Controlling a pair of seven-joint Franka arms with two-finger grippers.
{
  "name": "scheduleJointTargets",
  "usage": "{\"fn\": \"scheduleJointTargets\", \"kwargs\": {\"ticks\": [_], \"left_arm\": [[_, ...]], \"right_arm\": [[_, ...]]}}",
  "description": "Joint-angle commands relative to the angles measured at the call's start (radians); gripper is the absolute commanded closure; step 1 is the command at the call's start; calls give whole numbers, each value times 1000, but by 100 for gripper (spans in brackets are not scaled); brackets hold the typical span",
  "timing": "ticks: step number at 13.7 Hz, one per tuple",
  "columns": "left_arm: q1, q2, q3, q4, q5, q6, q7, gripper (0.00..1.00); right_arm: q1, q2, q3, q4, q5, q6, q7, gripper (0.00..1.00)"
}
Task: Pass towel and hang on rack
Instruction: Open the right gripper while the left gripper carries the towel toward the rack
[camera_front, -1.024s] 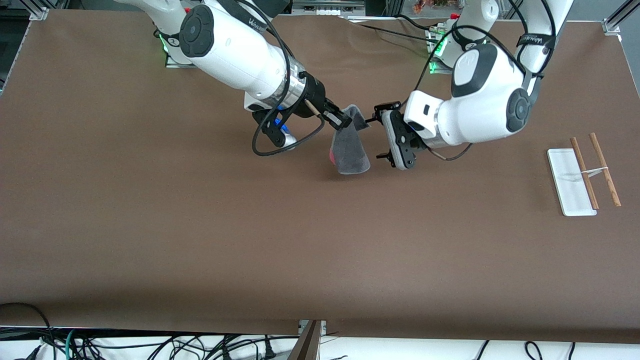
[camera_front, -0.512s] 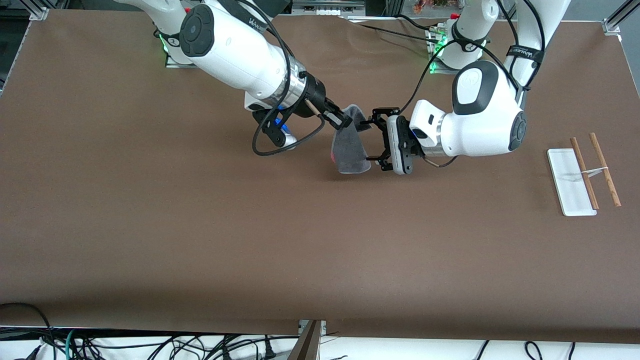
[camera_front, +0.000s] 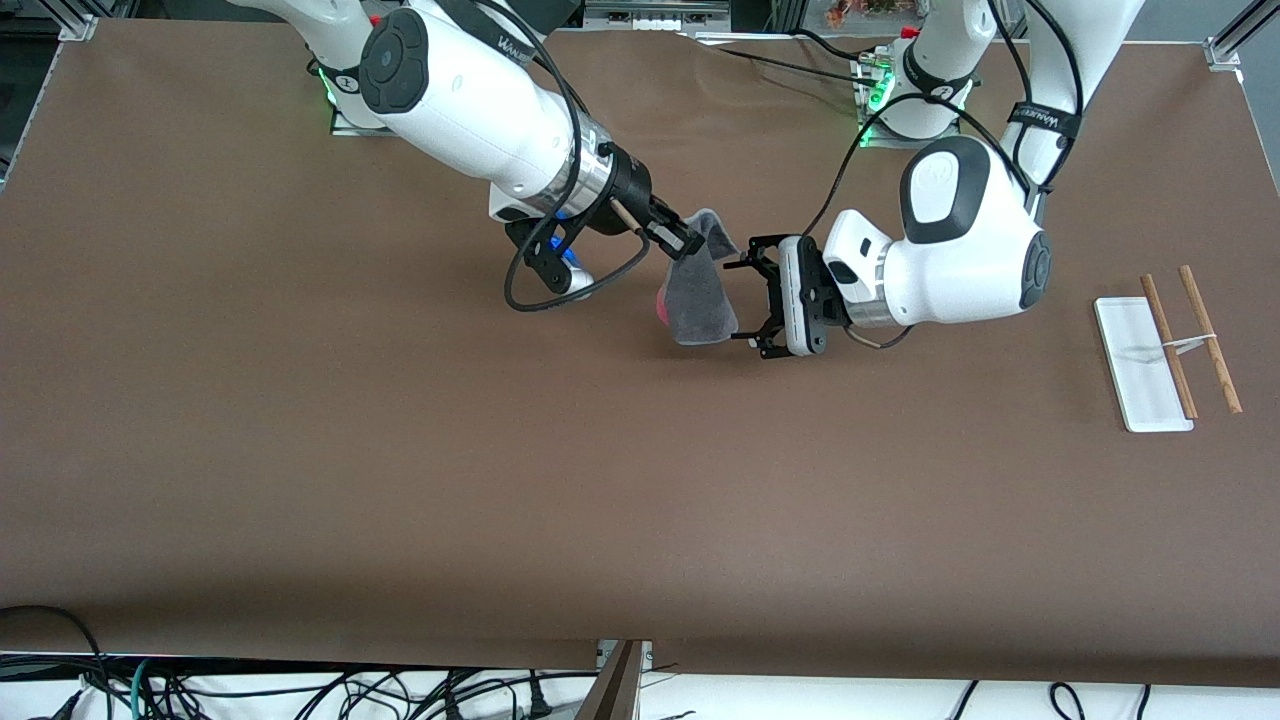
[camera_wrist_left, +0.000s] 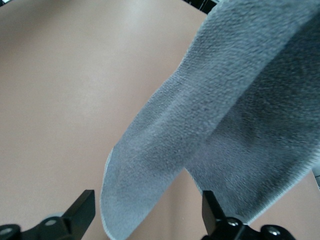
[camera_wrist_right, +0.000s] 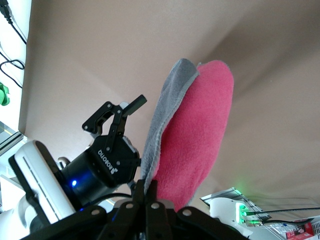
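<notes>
The towel (camera_front: 697, 297) hangs in the air over the middle of the table, dark grey on one face (camera_wrist_left: 225, 115) and red-pink on the other (camera_wrist_right: 200, 130). My right gripper (camera_front: 686, 243) is shut on its top edge, and the right wrist view shows both fingers pinching the cloth (camera_wrist_right: 151, 189). My left gripper (camera_front: 751, 303) is open and level with the towel's lower half. The cloth's hanging end lies between its two fingers (camera_wrist_left: 147, 216) without touching them. The rack (camera_front: 1168, 342) stands at the left arm's end of the table.
The rack has a white base (camera_front: 1140, 370) and two wooden rods (camera_front: 1210, 340). Brown table surface lies bare between the towel and the rack. The left arm's gripper body (camera_wrist_right: 107, 152) shows close to the towel in the right wrist view.
My left gripper has moved toward the towel and lower, so its fingers now flank the hanging cloth. The right gripper and the towel's top have stayed put.
</notes>
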Motion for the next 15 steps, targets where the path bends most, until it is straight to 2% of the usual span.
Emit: {"fn": "scheduleJointTargets", "kwargs": {"ticks": [1, 3, 4, 5, 10, 11, 12, 13, 15], "left_arm": [[-18, 15, -5, 14, -58, 17, 62, 40], [-23, 18, -5, 12, -58, 22, 78, 67], [-23, 21, -5, 11, -60, 22, 91, 91], [-21, 21, -5, 12, -60, 22, 98, 100], [-6, 12, -3, 14, -41, 13, 98, 100], [-2, 9, 0, 15, -40, 11, 98, 100], [-1, 0, 6, 15, -35, 8, 96, 100], [5, -9, 6, 15, 1, 7, 95, 100], [25, -14, 3, 31, 63, -7, 90, 100]], "right_arm": [[7, 14, -3, 33, 15, 1, 17, 100], [7, 14, -3, 33, 15, 1, 17, 100], [7, 14, -3, 33, 15, 1, 17, 100], [7, 14, -3, 33, 15, 1, 17, 100], [7, 14, -3, 33, 15, 1, 17, 100], [7, 14, -4, 33, 15, 1, 17, 73], [5, 14, -6, 33, 15, 1, 17, 31], [2, 14, -9, 33, 12, 1, 16, 0], [-2, 11, -15, 33, 6, -3, 11, 0]]}}
